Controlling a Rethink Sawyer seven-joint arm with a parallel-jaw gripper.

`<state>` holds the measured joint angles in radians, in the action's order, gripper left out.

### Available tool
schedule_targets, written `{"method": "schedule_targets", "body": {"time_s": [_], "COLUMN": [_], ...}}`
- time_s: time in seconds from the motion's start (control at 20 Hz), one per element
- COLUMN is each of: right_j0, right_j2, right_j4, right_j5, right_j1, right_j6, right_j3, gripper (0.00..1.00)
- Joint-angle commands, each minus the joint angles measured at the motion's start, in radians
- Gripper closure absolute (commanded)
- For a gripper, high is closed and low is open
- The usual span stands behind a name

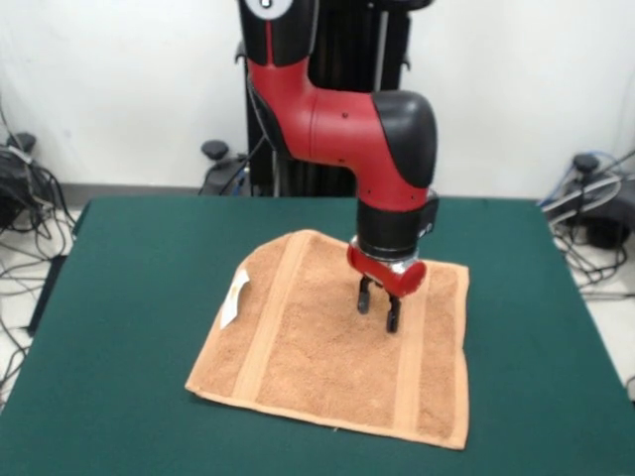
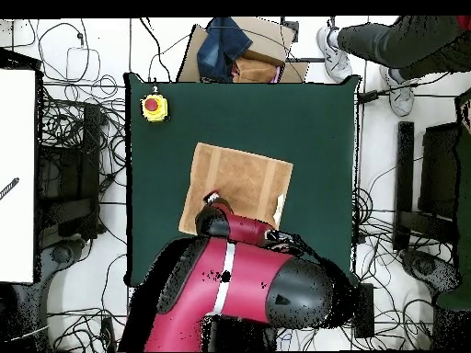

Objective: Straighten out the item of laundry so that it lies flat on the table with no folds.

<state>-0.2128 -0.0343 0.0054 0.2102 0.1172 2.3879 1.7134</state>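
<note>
The orange-tan towel (image 1: 317, 357) lies spread on the dark green table (image 1: 129, 307), near its middle. Two flat woven bands run across it, and a white tag (image 1: 234, 297) shows at its left edge, where the edge curls slightly. My gripper (image 1: 379, 305) hangs over the towel's far right part, by the right band. Its black fingers (image 1: 364, 296) are apart, hold nothing, and reach down close to the cloth. In the overhead view the towel (image 2: 239, 175) lies on the table (image 2: 322, 138), and the red arm (image 2: 239, 276) covers its edge nearest the robot.
A yellow box with a red button (image 2: 154, 108) sits at a table corner. A cardboard box with blue cloth (image 2: 239, 51) and a person's legs (image 2: 396, 46) are beyond the far edge. Cables lie on the floor around the table.
</note>
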Motion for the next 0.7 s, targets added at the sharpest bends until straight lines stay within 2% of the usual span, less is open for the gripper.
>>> {"method": "schedule_targets", "body": {"time_s": [0.05,0.45,0.55,0.65,0.7], "right_j0": [0.052,0.064,0.077,0.151,0.150], "right_j2": [-0.069,-0.044,-0.031,0.031,0.035], "right_j4": [-0.118,-0.142,-0.160,-0.148,-0.135], "right_j5": [-0.310,-0.327,-0.294,-0.147,-0.093], "right_j1": [-0.166,-0.154,-0.156,-0.165,-0.172], "right_j6": [-0.071,-0.022,-0.027,0.023,0.052], "right_j3": [0.142,0.191,0.179,0.139,0.124], "gripper": [0.00,0.00,0.00,0.00,0.00]}}
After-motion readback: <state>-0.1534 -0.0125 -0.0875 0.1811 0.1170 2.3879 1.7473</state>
